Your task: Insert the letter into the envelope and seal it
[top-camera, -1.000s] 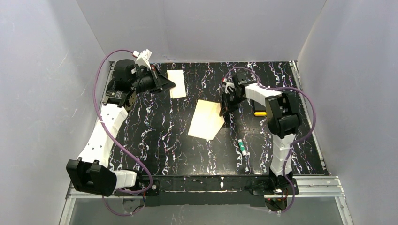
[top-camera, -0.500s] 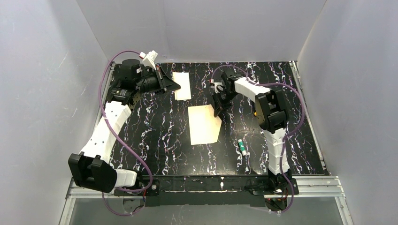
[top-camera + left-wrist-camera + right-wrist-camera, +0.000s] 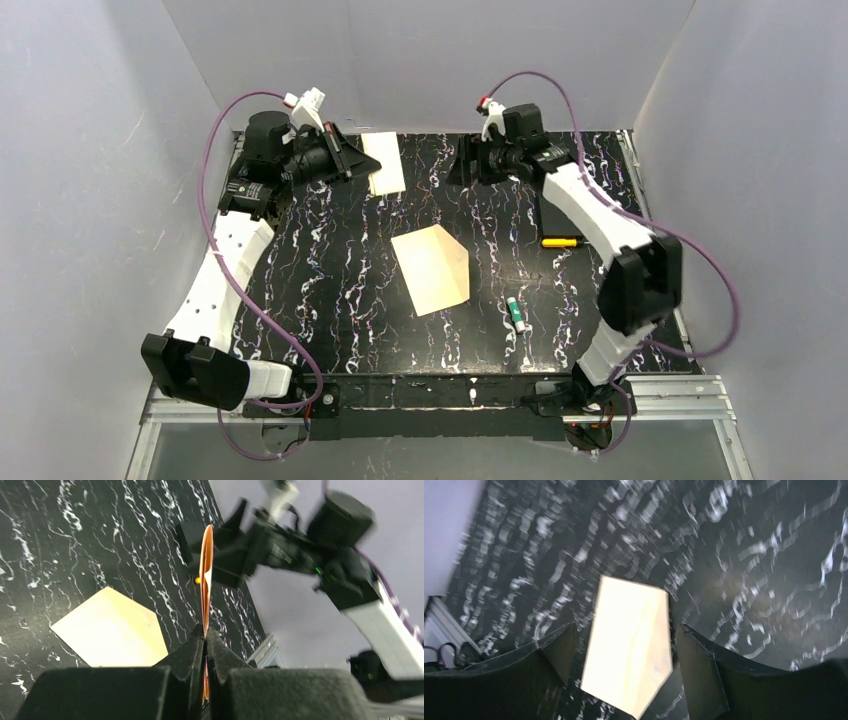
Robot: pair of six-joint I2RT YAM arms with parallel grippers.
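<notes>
On the table (image 3: 330, 260), cream envelope (image 3: 428, 272) flat, pointed flap open, right gripper (image 3: 460, 165) spread, left gripper (image 3: 205, 630) pinching pale-yellow letter (image 3: 206, 565)

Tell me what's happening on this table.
The left gripper is shut on the pale-yellow letter, holding it lifted at the far left of the table. The cream envelope lies mid-table with its pointed flap showing, and nothing touches it. The right gripper is open and empty, raised near the far edge. The letter is not yet in the envelope.
</notes>
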